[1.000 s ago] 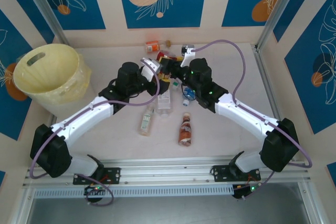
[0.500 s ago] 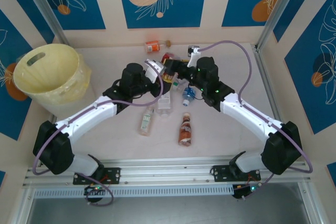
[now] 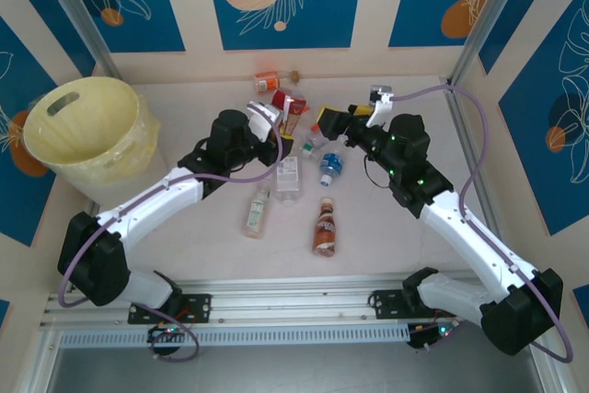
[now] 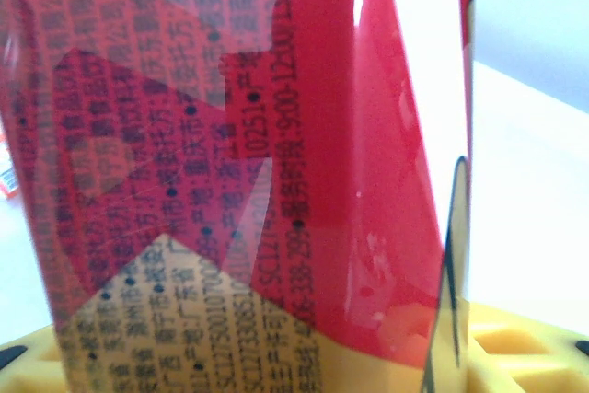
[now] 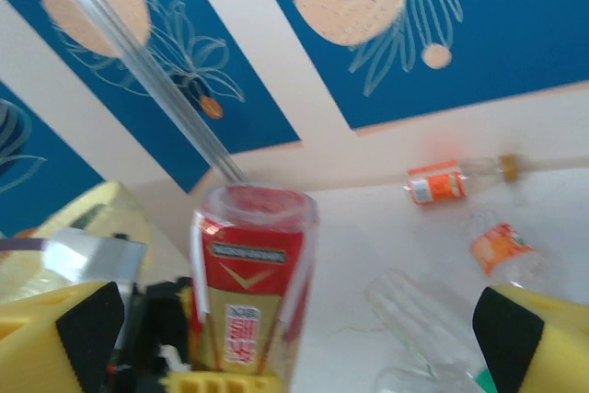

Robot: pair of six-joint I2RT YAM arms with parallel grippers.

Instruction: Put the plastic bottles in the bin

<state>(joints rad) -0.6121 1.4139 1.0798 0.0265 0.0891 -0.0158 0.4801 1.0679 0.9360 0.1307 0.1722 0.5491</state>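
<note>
My left gripper (image 3: 279,118) is shut on a red-and-yellow labelled plastic bottle (image 3: 291,109), holding it above the back of the table. That label (image 4: 230,135) sits close to the left wrist camera, with yellow pads (image 4: 515,347) at the bottom. My right gripper (image 3: 334,122) stands open just right of the bottle, apart from it. In the right wrist view the bottle (image 5: 248,292) stands upright in the left gripper's jaws, between my own wide-set fingers (image 5: 78,329). The pale-yellow bin (image 3: 83,131) stands at the far left. Several more bottles lie on the table.
On the table lie an orange-labelled bottle (image 3: 268,81) by the back wall, a clear one (image 3: 288,175), a blue-capped one (image 3: 330,166), a brown one (image 3: 324,226) and a green-labelled one (image 3: 257,213). Metal posts stand at both back corners.
The right gripper has drawn back to the right, away from the red-and-yellow bottle and the left gripper. The left gripper keeps hold of the bottle and has barely moved.
</note>
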